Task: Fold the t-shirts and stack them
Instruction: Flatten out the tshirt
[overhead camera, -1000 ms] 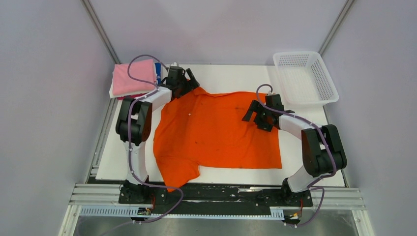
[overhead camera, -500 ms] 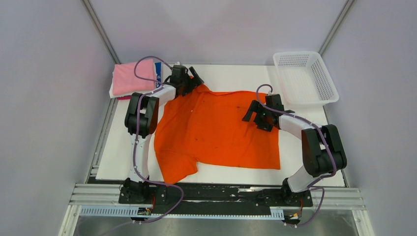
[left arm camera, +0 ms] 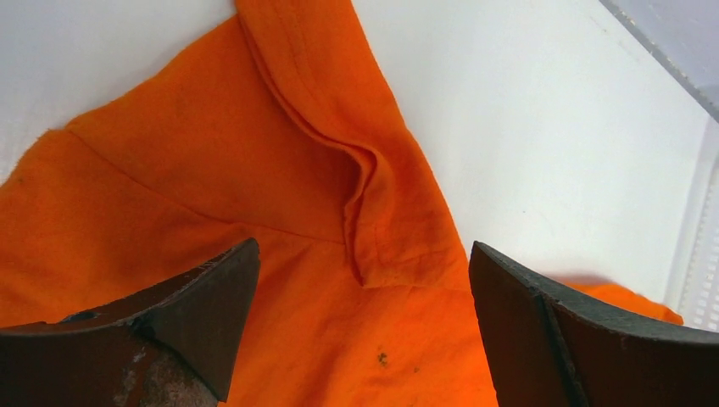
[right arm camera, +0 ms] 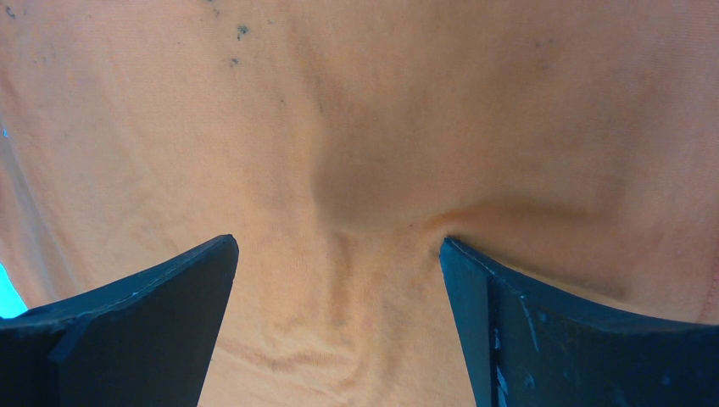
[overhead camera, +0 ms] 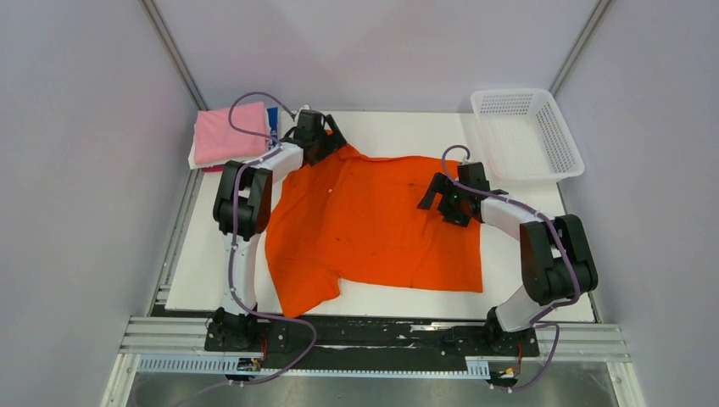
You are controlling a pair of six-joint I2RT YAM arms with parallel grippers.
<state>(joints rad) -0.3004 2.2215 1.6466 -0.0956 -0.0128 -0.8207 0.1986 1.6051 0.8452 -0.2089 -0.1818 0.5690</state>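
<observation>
Over the far-left sleeve of the orange shirt [overhead camera: 373,229], the left gripper [overhead camera: 333,140] hovers with jaws spread wide and nothing between them. Its wrist camera shows the two fingertips straddling a raised fold of that sleeve [left arm camera: 373,195], with the left gripper [left arm camera: 363,254] not pinching cloth.

Shirt position: spread nearly flat across the middle of the white table [overhead camera: 407,127], sleeves on the left side, hem on the right. Near-left sleeve reaches the table's front edge. Small dark specks are visible on the fabric.

Right gripper [overhead camera: 441,208]: sits low over the shirt's far-right part, jaws also wide apart. From its wrist camera, the right gripper [right arm camera: 337,246] shows cloth [right arm camera: 365,127] filling the gap, with a shallow pucker and creases running between the fingertips. Whether the tips press on the fabric, I cannot tell.

Beyond the shirt's far-left corner: a folded stack with a pink shirt [overhead camera: 227,131] on top and a blue edge [overhead camera: 272,119] showing beside it.

Beyond the shirt's far-right corner: a white mesh basket [overhead camera: 509,93], close beside the cloth.
</observation>
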